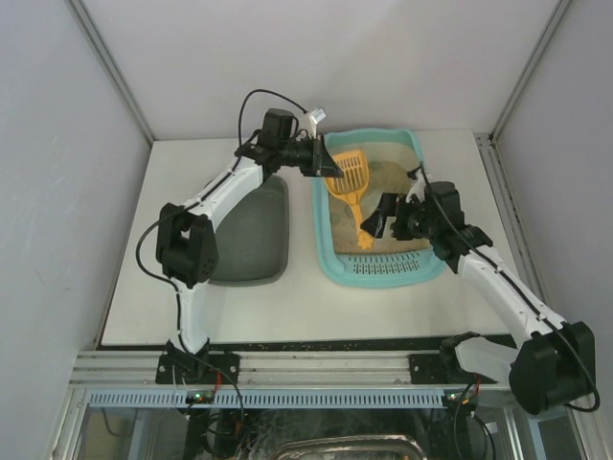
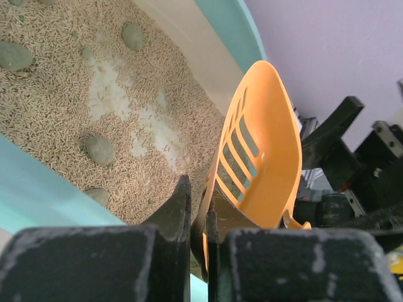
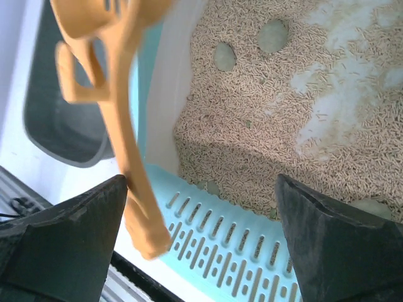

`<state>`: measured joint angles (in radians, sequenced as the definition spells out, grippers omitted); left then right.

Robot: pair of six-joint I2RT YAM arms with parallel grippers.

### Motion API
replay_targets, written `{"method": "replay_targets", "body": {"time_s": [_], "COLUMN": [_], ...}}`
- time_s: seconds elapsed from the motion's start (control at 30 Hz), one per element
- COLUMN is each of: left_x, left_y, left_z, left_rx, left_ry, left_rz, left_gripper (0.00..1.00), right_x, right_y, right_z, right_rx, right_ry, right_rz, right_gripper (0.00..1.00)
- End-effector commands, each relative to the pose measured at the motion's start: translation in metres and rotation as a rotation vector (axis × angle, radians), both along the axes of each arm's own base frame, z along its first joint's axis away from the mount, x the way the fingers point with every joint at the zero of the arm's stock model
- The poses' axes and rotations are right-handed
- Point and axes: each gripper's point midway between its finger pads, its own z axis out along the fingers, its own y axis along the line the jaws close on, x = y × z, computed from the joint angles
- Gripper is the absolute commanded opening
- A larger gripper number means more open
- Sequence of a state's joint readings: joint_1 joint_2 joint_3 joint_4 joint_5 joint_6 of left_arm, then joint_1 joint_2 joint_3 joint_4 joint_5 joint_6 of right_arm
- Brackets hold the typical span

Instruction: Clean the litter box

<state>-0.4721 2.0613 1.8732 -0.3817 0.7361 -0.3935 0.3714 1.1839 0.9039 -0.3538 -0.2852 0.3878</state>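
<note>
The left claw clamps the slotted orange plastic scoop above grainy beige pellets in the rounded turquoise litter box; the right claw gapes apart.

Grey tray is laid on the left half of the white table, long side set front to back, corners rounded. In the right wrist view, one rounded end of the tray is caught at the left edge. The table is boxed in by pale wall panels at left, back and right, with metal posts at the back corners. A metal rail is fixed along the near edge, with a slotted light-blue strip under it. A curved shiny rim is cut off at the bottom.
</note>
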Motion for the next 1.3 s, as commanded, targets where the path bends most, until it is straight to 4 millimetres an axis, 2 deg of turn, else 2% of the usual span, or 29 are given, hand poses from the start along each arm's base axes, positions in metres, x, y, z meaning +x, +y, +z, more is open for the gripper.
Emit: {"method": "replay_targets", "body": {"time_s": [0.0, 0.17, 0.23, 0.37, 0.5, 0.67, 0.73, 0.87, 0.9, 0.97, 1.0, 1.03, 1.07, 1.13, 1.17, 1.23, 1.27], "left_x": [-0.007, -0.008, -0.008, -0.009, -0.011, -0.010, -0.009, -0.008, -0.008, -0.009, -0.010, -0.010, -0.011, -0.008, -0.004, 0.004, 0.008], "left_y": [0.005, 0.004, 0.004, 0.005, 0.004, 0.004, 0.005, 0.005, 0.004, 0.004, 0.004, 0.005, 0.006, 0.015, 0.022, 0.042, 0.051], "left_z": [0.071, 0.077, 0.073, 0.066, 0.066, 0.067, 0.067, 0.067, 0.067, 0.067, 0.067, 0.067, 0.064, 0.058, 0.056, 0.058, 0.052], "left_rx": [-0.184, -0.225, -0.218, -0.223, -0.239, -0.250, -0.250, -0.254, -0.257, -0.265, -0.266, -0.262, -0.241, -0.171, -0.131, -0.061, -0.033], "left_ry": [-0.067, -0.051, -0.048, -0.032, -0.029, -0.014, -0.017, -0.015, -0.011, -0.006, -0.005, -0.004, 0.010, 0.015, -0.001, -0.034, -0.027], "left_rz": [-0.001, 0.025, 0.037, 0.054, 0.055, 0.072, 0.076, 0.080, 0.078, 0.078, 0.077, 0.079, 0.089, 0.143, 0.188, 0.324, 0.398], "left_gripper": [0.00, 0.00, 0.00, 0.00, 0.00, 0.00, 0.00, 0.00, 0.00, 0.00, 0.00, 0.03, 0.13, 0.47, 0.60, 0.77, 0.85], "right_x": [-0.008, -0.010, -0.009, -0.005, -0.002, 0.001, -0.001, -0.003, -0.002, -0.002, -0.002, -0.003, -0.003, -0.002, 0.000, -0.007, -0.005], "right_y": [0.025, 0.039, 0.043, 0.051, 0.058, 0.063, 0.065, 0.066, 0.066, 0.067, 0.067, 0.067, 0.066, 0.057, 0.048, 0.024, 0.013], "right_z": [0.044, 0.048, 0.049, 0.052, 0.050, 0.048, 0.048, 0.047, 0.046, 0.046, 0.046, 0.047, 0.049, 0.052, 0.054, 0.052, 0.053], "right_rx": [0.309, 0.344, 0.364, 0.390, 0.415, 0.431, 0.432, 0.438, 0.439, 0.446, 0.449, 0.452, 0.454, 0.416, 0.363, 0.202, 0.145], "right_ry": [-0.089, -0.090, -0.085, -0.088, -0.076, -0.064, -0.062, -0.064, -0.064, -0.059, -0.056, -0.054, -0.055, -0.029, -0.017, 0.035, 0.029], "right_rz": [0.120, 0.151, 0.158, 0.161, 0.170, 0.173, 0.178, 0.179, 0.176, 0.171, 0.170, 0.172, 0.166, 0.104, 0.060, -0.039, -0.084], "right_gripper": [1.00, 0.98, 0.97, 0.90, 0.70, 0.33, 0.30, 0.32, 0.26, 0.02, 0.00, 0.00, 0.00, 0.00, 0.00, 0.00, 0.00]}}
